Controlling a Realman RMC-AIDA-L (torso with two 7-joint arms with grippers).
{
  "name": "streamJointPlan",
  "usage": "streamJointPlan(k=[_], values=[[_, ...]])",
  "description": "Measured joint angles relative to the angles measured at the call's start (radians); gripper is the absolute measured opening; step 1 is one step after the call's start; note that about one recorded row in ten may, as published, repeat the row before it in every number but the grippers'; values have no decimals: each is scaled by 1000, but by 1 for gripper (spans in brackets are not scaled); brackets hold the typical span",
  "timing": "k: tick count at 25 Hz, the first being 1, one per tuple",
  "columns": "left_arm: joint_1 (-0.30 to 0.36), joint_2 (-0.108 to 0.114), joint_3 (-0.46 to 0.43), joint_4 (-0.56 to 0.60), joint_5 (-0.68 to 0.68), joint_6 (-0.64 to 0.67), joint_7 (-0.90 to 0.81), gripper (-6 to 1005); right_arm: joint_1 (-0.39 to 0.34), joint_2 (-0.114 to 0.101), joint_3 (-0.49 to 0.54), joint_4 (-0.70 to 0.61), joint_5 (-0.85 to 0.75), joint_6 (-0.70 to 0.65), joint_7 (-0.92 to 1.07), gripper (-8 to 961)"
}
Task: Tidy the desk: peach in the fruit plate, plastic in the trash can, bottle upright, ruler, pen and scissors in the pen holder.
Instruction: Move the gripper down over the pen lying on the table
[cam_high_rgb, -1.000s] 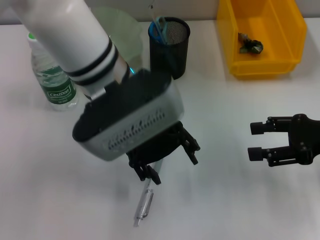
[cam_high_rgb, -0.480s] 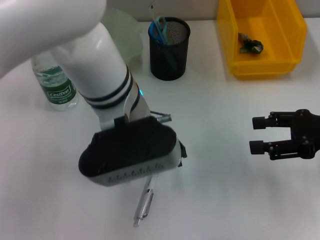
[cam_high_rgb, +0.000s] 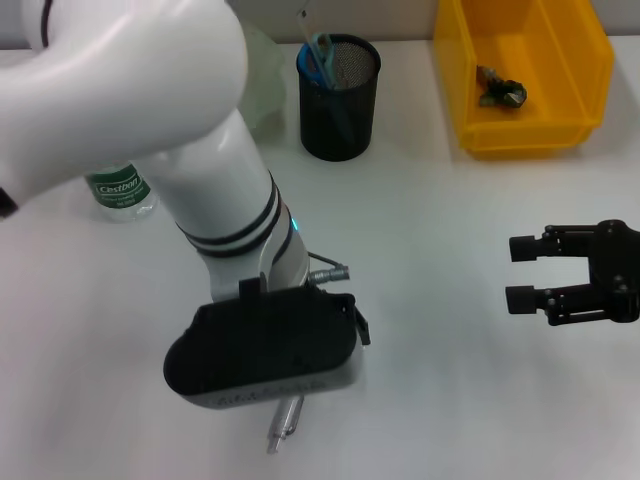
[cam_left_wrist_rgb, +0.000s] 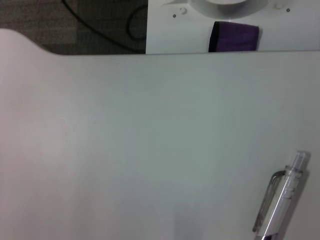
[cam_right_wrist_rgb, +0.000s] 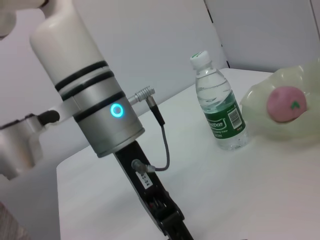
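One pen (cam_high_rgb: 283, 422) lies under the left gripper, whose opening cannot be told.

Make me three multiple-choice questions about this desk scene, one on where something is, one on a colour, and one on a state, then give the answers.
1. Where does the pen lie?
A. In the pen holder
B. On the table, partly under the left arm's wrist
C. In the bin

2. What colour is the bin?
A. Yellow
B. Blue
C. Green

3. How is the bottle standing?
A. On its side
B. Upside down
C. Upright, cap on top

Answers:
1. B: the head view shows it on the table, poking out from beneath the left arm's wrist, away from the pen holder.
2. A: its walls are plainly yellow in the head view.
3. C: the right wrist view shows it upright on its base, beside the peach in the plate.
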Motion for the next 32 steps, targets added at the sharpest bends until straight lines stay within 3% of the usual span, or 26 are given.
streamJointPlan(k=[4, 9, 21, 32], values=[[8, 0, 24, 0, 6, -17, -5, 773, -7, 0, 1, -1, 0, -5, -2, 803], [11, 0, 46, 2, 9, -27, -12, 614, -13, 1, 1, -1, 0, -6, -6, 803], [4, 0, 57, -6, 29, -30, -34, 397, -14, 1, 4, -4, 0, -21, -7, 803], [-3, 0, 67, -6, 36, -25, -46, 374, -14, 1, 6, -4, 1, -24, -4, 802]])
